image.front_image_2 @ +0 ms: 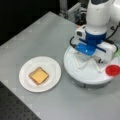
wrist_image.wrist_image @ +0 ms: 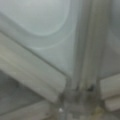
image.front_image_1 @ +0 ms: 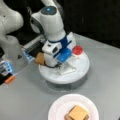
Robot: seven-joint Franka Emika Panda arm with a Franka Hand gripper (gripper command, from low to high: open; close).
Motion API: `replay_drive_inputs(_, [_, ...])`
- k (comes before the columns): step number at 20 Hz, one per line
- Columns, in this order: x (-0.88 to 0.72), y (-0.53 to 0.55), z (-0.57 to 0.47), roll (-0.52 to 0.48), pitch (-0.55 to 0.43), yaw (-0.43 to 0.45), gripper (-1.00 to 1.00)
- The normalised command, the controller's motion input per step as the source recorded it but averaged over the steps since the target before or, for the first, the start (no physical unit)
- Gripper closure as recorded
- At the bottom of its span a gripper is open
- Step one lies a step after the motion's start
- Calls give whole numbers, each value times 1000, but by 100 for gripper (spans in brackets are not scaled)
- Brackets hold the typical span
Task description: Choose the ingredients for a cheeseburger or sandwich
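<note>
While the white and blue gripper hangs low inside the white sectioned round tray, its fingertips are hidden behind its own body in both front views, so whether they are spread or pressed together cannot be told, nor whether they pinch anything. The wrist view shows only the tray's pale floor and its raised white dividers very close under the camera, with no food piece in sight, so by my reading the gripper sits down in or just over a compartment near the tray's middle. From the tray, the brown toast square lies at its rim on a front view's left, just beside the gripper's body; the red disc lies at the tray's rim on a front view's right, a little apart from the gripper. A sliver of green shows at the tray's far edge, too small to name for certain. Away from the tray, toward a front view's bottom, the white paper plate carries the started stack: a yellow cheese square lying flat on brown toast, with bare grey table between plate and tray.
</note>
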Motion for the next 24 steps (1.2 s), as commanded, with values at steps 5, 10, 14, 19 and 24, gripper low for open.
replay_drive_inputs(5, [-119, -2, -131, -150, -121, 81, -100])
replay_drive_inputs(10, [-120, 10, -94, -167, -110, 122, -100])
replay_drive_inputs(14, [-129, -17, -44, -162, -98, 163, -100])
replay_drive_inputs(19, [-171, -44, -60, -111, -93, 173, -100])
replay_drive_inputs(24, [-172, -53, -49, -73, -85, 176, -100])
